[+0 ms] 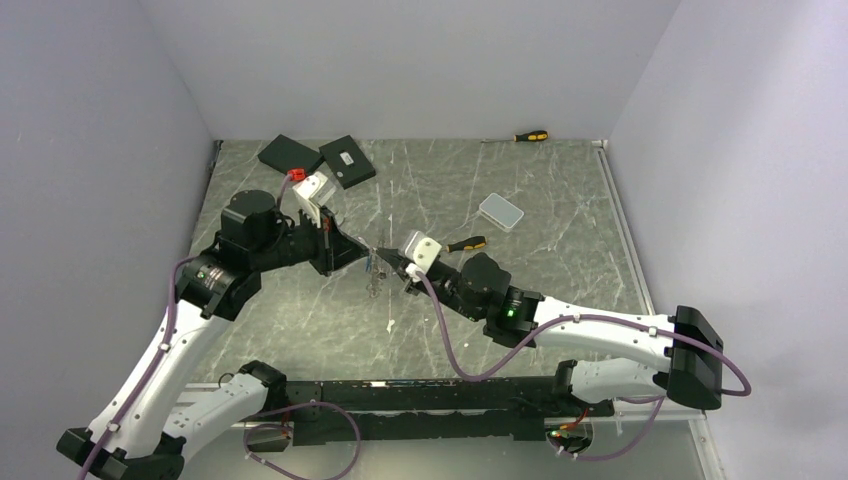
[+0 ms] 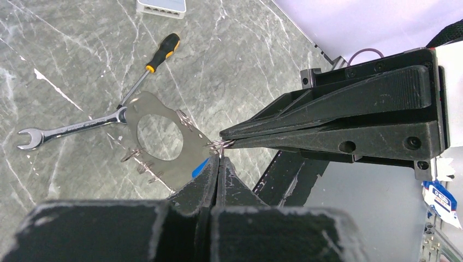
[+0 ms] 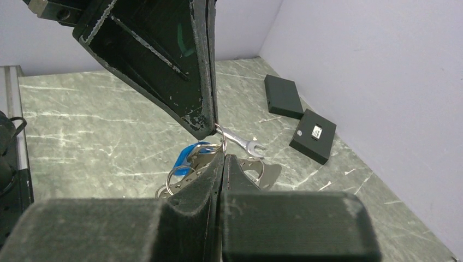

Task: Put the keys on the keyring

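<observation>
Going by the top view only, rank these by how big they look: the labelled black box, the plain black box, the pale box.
1-2, tied: the labelled black box and the plain black box look alike.
3: the pale box, clearly smallest.

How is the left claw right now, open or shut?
Shut. The left claw has its fingers pressed together, no gap, tips pinching a thin wire ring that the right claw pinches too.

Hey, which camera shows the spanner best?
Left wrist: the spanner shows at full length, from open end to ring end. Right wrist shows just its open end and some shaft. From the top camera it is too small to make out.
</observation>
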Controlling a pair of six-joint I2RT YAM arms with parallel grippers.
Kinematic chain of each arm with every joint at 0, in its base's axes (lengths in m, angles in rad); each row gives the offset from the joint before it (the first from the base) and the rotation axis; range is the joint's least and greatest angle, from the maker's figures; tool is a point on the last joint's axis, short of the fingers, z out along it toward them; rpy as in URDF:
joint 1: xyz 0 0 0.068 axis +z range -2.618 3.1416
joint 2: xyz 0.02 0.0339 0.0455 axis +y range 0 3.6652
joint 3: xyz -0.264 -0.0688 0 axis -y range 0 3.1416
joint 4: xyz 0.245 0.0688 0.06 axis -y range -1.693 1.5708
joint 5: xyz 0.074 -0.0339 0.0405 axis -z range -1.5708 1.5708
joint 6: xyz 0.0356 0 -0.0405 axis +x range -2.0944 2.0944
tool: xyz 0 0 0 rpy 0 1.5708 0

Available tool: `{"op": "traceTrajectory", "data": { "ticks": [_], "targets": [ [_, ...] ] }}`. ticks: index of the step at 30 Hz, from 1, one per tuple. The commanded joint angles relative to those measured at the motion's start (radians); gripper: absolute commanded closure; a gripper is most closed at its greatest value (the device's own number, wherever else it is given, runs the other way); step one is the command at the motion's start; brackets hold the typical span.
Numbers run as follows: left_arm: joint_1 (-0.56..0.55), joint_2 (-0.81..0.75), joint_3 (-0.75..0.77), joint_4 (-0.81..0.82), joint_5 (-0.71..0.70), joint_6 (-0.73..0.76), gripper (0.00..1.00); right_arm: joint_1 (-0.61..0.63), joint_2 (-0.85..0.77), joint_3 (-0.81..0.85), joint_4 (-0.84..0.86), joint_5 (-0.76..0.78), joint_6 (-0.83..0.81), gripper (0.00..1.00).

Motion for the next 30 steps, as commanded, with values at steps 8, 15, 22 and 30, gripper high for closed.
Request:
{"op": "traceTrajectory", "data": {
  "ticks": [8,15,22,30],
  "targets": [
    [0.002,-0.021,0.025,0.003,0.013,0.036,1.0,0.01,0.008,0.089,-0.021,-0.031,0.012,1.0],
    [0.002,-0.015,0.029,-0.034,0.028,0.098,1.0,0.01,0.015,0.144,-0.119,-0.05,0.021,1.0],
    [0.002,-0.02,0.006,-0.001,0.042,0.095,1.0,0.011,0.047,0.209,-0.248,-0.045,0.026,1.0],
    [0.003,-0.013,0.017,-0.033,0.02,0.128,1.0,0.011,0.063,0.254,-0.375,-0.013,0.026,1.0]
  ]
}}
